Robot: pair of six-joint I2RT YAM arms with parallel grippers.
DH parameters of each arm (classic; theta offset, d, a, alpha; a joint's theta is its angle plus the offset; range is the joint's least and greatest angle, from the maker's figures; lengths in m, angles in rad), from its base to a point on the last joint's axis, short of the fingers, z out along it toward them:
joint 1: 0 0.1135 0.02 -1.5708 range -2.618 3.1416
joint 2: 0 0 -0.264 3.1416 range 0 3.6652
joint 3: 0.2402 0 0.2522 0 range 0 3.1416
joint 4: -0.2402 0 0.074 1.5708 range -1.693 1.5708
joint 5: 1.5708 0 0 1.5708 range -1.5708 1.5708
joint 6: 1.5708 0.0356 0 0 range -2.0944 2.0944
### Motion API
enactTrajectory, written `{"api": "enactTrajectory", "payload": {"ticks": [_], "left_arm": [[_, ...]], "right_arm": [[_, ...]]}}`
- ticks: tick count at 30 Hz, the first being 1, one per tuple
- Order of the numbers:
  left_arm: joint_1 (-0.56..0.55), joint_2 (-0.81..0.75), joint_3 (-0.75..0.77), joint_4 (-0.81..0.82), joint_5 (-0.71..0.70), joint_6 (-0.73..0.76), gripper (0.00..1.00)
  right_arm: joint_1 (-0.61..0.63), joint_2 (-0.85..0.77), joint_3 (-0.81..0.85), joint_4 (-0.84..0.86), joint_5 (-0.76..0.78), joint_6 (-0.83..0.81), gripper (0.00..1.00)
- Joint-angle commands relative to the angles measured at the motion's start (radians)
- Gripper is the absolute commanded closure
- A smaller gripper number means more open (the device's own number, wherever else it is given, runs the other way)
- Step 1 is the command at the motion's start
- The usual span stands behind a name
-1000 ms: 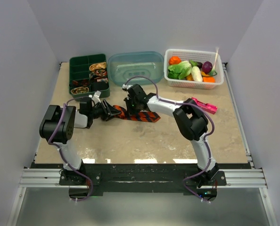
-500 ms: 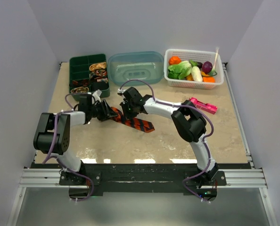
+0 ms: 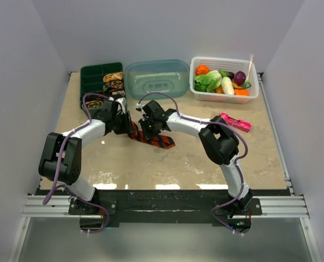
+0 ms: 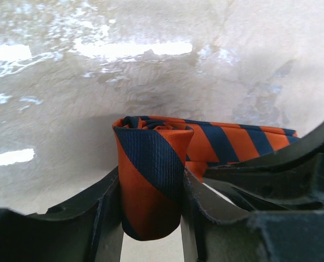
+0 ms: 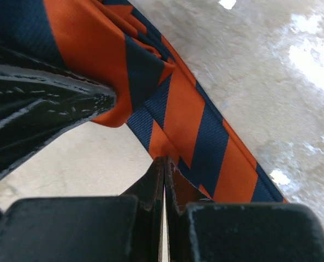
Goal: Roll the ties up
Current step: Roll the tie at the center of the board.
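Left wrist: L end effector [image 4: 151,215] clamps orange tie [image 4: 151,155] coil, R end effector [image 5: 163,166] is shut, empty, at tail's edge; slack btwn them may loosen roll.

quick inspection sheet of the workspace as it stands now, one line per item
surface: beige stone-look table, glare patches near the front edge
job's things: orange tie partly rolled, its tail lying on the table; coiled ties sit in the green tray
clutter: blue tub, vegetable basket, pink gadget
grippers: left gripper clamps the rolled end; right gripper is shut and empty at the tail's edge
cables: purple cables loop above both wrists, none across the tie
surroundings: grey walls, nothing else seen
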Motion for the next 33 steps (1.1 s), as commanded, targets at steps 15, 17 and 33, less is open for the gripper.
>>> {"api": "enactTrajectory", "payload": {"ticks": [15,17,33], "left_arm": [[-0.205,0.000,0.173,-0.289,-0.607,0.075,0.67],[-0.224,0.001,0.180,-0.303,-0.649,0.077,0.67],[-0.377,0.145,0.202,-0.407,-0.893,0.062,0.68]], "right_arm": [[-0.085,-0.116,-0.110,0.217,-0.186,0.157,1.00],[-0.088,-0.115,-0.118,0.220,-0.195,0.164,1.00],[-0.247,-0.231,-0.285,0.239,-0.178,0.168,1.00]]}}
